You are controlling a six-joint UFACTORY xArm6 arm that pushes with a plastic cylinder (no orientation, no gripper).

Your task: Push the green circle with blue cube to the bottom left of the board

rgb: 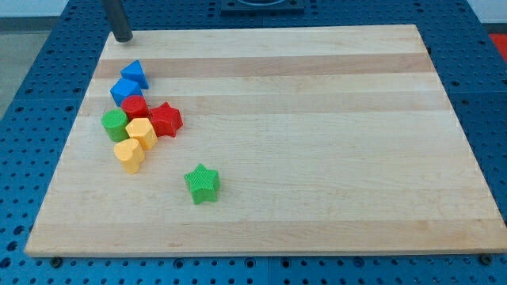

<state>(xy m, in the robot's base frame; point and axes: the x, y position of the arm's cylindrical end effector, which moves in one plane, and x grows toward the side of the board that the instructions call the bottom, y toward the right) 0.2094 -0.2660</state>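
Blue perforated table [47, 47] under wooden board [317, 119].

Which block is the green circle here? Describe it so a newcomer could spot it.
On the wooden board, find the cluster near the view's left edge. The green circle sits on that cluster's left side, below the blue cube. It is round, unlike the lone green star.

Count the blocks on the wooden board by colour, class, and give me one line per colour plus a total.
Blue: 2, the blue triangle and the blue cube
Red: 2, the red block and the red star
Green: 2, the green circle and the green star
Yellow: 2, the yellow block and the yellow heart
Total: 8
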